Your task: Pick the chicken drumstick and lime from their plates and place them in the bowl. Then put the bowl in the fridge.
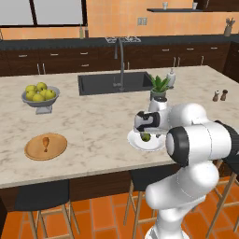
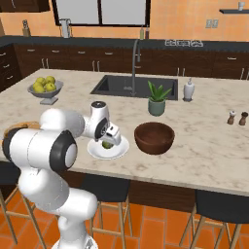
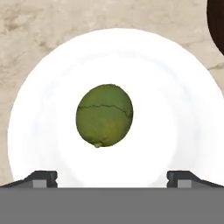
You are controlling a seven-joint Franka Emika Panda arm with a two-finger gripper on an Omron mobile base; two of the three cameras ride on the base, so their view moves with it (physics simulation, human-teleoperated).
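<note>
Lime [image 3: 104, 115]: one, on white plate [image 3: 183, 109]; gripper [image 3: 112, 177] above, jaws wide, empty.

Glossy white plate [image 3: 39, 109] under a matt lime [image 3: 104, 115] (skin faintly creased, mottled).

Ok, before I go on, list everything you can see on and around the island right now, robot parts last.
lime: one, olive-green, on the white plate
white plate: one, island's near edge
chicken drumstick: one, orange-brown, on the wooden plate
wooden plate: one, tan, beyond the arm's left side
bowl: one, reddish-brown, right of the white plate
fruit bowl: one, grey, yellow-green fruit
potted plant: one, green, by the sink
sink: one, dark
shakers: two, brown
tool: one, open above the lime
</note>
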